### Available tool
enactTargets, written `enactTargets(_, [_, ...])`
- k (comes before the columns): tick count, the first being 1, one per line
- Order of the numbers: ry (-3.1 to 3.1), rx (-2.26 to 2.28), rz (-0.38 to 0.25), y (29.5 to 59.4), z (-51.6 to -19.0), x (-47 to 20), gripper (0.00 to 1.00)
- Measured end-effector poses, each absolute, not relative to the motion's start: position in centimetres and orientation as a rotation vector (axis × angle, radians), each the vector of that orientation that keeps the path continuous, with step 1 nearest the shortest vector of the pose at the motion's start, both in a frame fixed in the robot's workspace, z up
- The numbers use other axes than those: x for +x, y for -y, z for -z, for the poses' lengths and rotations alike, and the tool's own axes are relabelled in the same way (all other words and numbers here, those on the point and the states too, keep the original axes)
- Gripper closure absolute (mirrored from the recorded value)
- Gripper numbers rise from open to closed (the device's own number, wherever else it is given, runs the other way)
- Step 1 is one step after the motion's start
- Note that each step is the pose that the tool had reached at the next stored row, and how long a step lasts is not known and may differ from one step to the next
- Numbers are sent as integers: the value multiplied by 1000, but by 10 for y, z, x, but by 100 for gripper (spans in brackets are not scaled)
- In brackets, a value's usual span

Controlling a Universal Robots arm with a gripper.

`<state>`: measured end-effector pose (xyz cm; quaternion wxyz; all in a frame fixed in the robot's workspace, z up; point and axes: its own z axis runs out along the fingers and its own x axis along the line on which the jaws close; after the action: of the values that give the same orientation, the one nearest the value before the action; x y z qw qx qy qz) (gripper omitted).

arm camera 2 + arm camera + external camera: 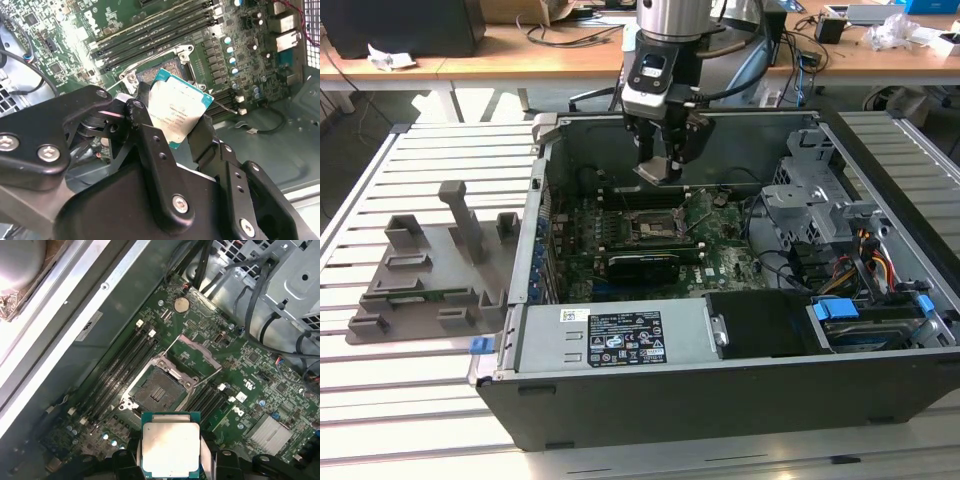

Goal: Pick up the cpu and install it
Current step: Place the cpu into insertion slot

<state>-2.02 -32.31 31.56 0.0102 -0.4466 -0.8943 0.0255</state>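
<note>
fingers (202, 140) pinch the cpu (179, 111) by its edges near the open socket (161, 388); lowered askew, it could bend the pins.

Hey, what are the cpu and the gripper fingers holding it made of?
The cpu: apparently a silvery metal top plate, dull sheen, on a green board rim. The gripper has matte black fingers, likely metal or hard plastic; bright screw heads sit in them.

Exterior view stands well back, looking down into the open computer case (720, 400). Both wrist views hang close over the motherboard (260, 370), facing down, sharing the socket (159, 390) and the cpu (170, 447).
</note>
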Motion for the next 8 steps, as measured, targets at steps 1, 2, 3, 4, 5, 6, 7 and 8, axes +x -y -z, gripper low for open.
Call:
enactTargets(1, [2784,-1408,-79,323,-316,-20,45])
enactTargets(2, [2773,-1429,-79,323,-316,-20,45])
enactTargets(3, [2764,-1446,-79,323,-316,-20,45])
enactTargets(4, [2758,-1457,-79,323,-316,-20,45])
enactTargets(5, [2748,-1475,-79,323,-316,-20,45])
enactTargets(6, [2742,-1486,-79,323,-316,-20,45])
enactTargets(7, [2729,-1509,-79,323,-316,-20,45])
enactTargets(8, [2694,-1568,-79,323,-316,-20,45])
